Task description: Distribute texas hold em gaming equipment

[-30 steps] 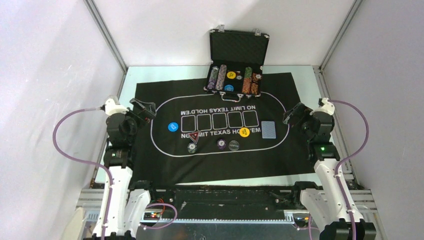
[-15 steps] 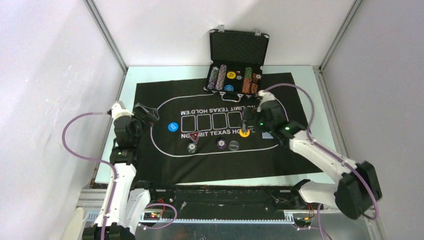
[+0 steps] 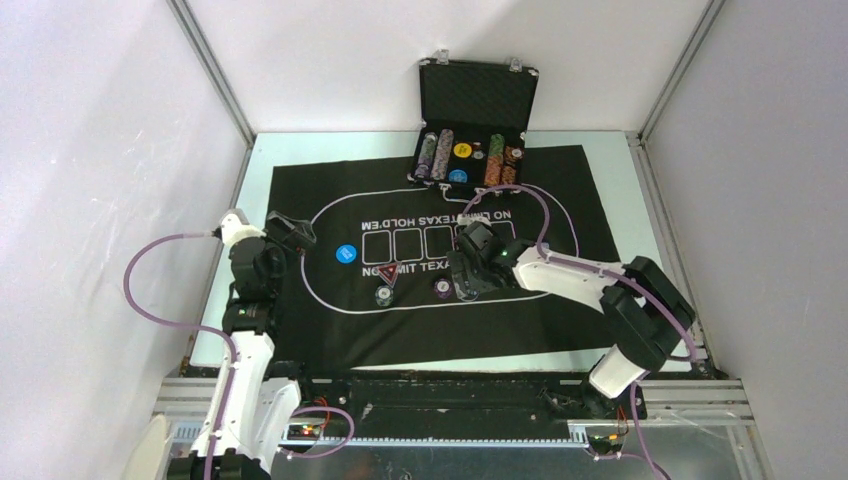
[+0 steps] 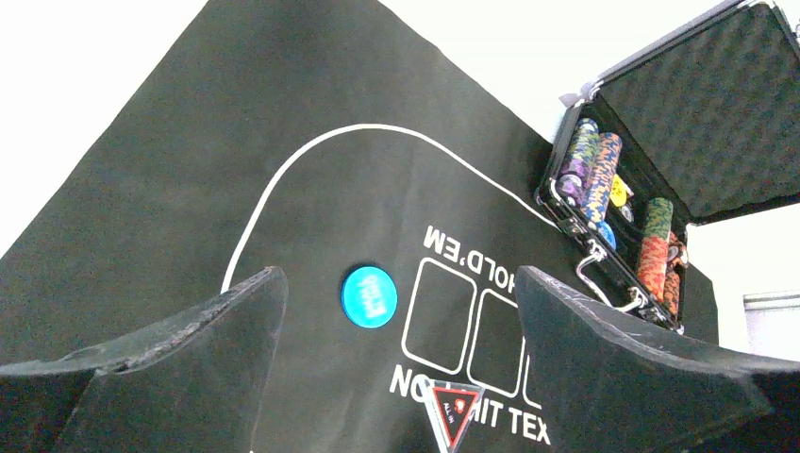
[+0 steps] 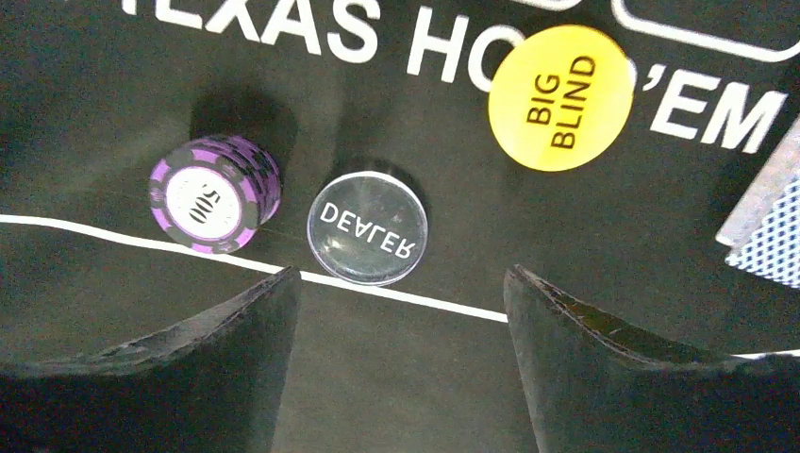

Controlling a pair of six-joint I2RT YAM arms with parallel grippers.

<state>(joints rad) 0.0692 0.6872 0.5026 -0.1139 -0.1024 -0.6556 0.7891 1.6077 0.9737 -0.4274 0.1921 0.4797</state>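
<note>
Texas hold 'em gaming equipment (image 5: 368, 229), laid out on a black felt mat (image 3: 310, 335) printed with a white oval and "NO LIMIT TEXAS HOLD'EM" lettering.

- Dealer button (image 5: 368, 229): clear, lettered DEALER, lying flat at the oval's near white line.
- Purple chip stack (image 5: 215, 193): marked 500, just beside the dealer button with a narrow gap between them.
- Big Blind button (image 5: 560, 97): yellow, lying on the lettering, near the dealer button on its other side.
- Blue-backed cards (image 5: 769, 231): only a corner shows, cut off by the edge of the right wrist view.
- Blue round button (image 4: 369, 296): inside the left end of the oval, beside the row of card outlines.
- Triangular marker (image 4: 451, 415): red and black, on the lettering, with a dark chip (image 3: 384, 296) just beside it.
- Rows of chips (image 3: 436, 155): standing on edge in the open black hard case (image 3: 478, 95) at the mat's far edge.
- Right gripper (image 5: 398, 279): fingers spread with nothing between them, low over the mat, the dealer button just ahead of the gap.
- Left gripper (image 4: 404, 274): fingers wide apart and empty, raised over the mat's left side and facing the blue round button.
</note>
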